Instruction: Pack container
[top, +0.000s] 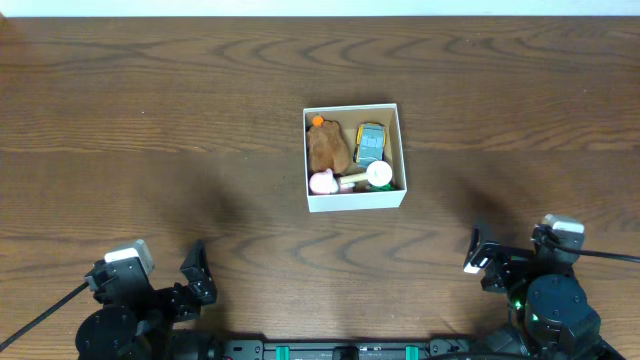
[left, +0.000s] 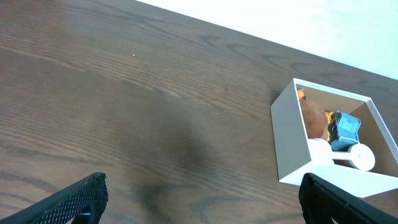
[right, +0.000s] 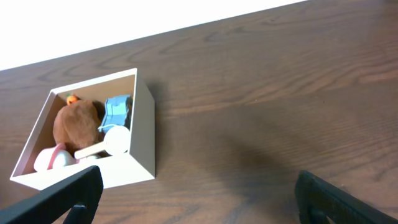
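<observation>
The container (top: 355, 198) sits mid-table on the wooden table (top: 150, 130). It holds a brown plush (top: 327, 148), a blue-and-yellow toy (top: 370, 143), a pink piece (top: 322, 182) and a white round piece (top: 379, 174). The left gripper (left: 202, 202), near left, and the right gripper (right: 196, 199), near right, are spread wide and empty, well apart from it.

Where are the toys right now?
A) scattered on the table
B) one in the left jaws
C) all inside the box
C: overhead, the brown plush, the blue toy and the pink piece all lie inside the box; no toy shows on the table.
</observation>
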